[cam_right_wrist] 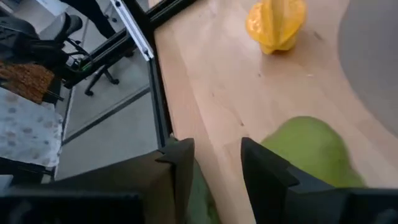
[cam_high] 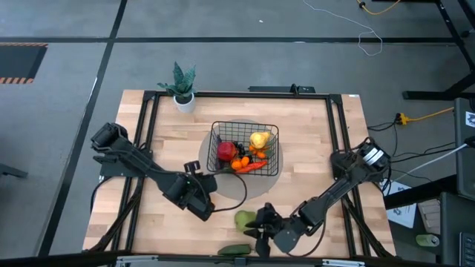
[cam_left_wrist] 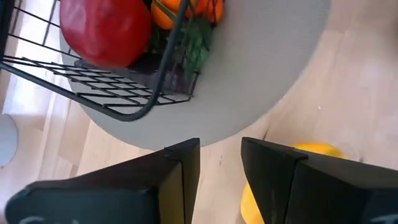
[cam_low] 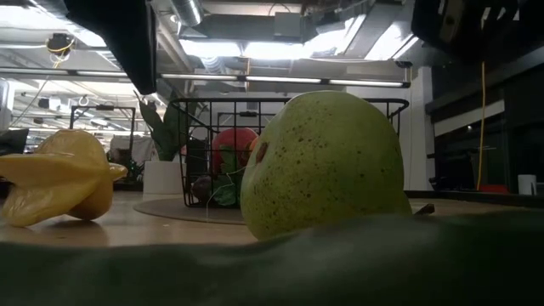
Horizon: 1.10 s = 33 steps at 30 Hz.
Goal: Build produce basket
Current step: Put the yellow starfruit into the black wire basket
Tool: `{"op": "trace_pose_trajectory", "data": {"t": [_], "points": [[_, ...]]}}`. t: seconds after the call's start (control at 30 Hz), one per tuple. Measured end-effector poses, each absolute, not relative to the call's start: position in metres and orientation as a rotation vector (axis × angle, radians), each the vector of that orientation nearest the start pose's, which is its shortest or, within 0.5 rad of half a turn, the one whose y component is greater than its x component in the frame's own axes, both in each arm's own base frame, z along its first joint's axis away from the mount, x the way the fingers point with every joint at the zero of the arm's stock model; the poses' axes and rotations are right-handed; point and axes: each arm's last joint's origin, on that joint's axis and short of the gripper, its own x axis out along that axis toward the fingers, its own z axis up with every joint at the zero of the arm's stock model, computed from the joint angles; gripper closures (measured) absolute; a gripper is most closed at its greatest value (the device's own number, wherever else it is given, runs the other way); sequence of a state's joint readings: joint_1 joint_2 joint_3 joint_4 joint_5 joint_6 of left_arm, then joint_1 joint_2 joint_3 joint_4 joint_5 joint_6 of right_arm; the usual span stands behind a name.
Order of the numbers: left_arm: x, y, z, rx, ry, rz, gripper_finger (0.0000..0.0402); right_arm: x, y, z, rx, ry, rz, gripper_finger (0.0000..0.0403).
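The black wire basket (cam_high: 215, 128) stands on a grey round disc (cam_high: 230, 185) at mid-table. It holds a red apple (cam_left_wrist: 106, 28), oranges, a carrot and a yellow fruit (cam_high: 260, 139). On the wood near the front lie a yellow star fruit (cam_right_wrist: 277, 22), a green pear (cam_high: 245, 219) and a dark green vegetable (cam_high: 236, 251). My left gripper (cam_left_wrist: 221, 149) hangs open just above the star fruit (cam_left_wrist: 314, 151), which shows beside one finger. My right gripper (cam_right_wrist: 217, 149) is open, above the pear (cam_right_wrist: 311, 149). In the low view both grippers stay clear above the fruits.
A potted plant (cam_high: 182, 85) stands at the table's far left corner. A black frame (cam_high: 148, 119) runs around the tabletop. The pear (cam_low: 327, 161) and the star fruit (cam_low: 59, 178) lie between the basket and the near edge.
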<state>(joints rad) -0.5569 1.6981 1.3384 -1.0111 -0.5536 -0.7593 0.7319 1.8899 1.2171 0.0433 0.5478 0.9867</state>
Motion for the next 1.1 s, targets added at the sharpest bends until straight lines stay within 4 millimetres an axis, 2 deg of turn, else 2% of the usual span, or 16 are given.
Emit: {"op": "trace_pose_trajectory", "data": {"t": [0.17, 0.3, 0.57, 0.83, 1.1], "points": [[0.274, -0.165, 0.249, 0.029, 1.088, 0.352, 0.0296, 0.305, 0.254, 0.203, 0.490, 0.578, -0.092, 0.0282], [0.268, -0.172, 0.248, 0.013, 1.141, 0.292, 0.0296, 0.302, 0.251, 0.197, 0.403, 0.643, -0.094, 0.0282], [0.261, -0.183, 0.247, -0.076, 1.194, 0.249, 0.0296, 0.297, 0.249, 0.190, 0.385, 0.740, -0.090, 0.0282], [0.258, -0.187, 0.247, -0.013, 1.219, 0.174, 0.0296, 0.298, 0.246, 0.191, 0.387, 0.676, -0.168, 0.0282], [0.261, -0.186, 0.248, -0.062, 1.106, 0.302, 0.0296, 0.299, 0.245, 0.193, 0.398, 0.625, -0.219, 0.0282]]}}
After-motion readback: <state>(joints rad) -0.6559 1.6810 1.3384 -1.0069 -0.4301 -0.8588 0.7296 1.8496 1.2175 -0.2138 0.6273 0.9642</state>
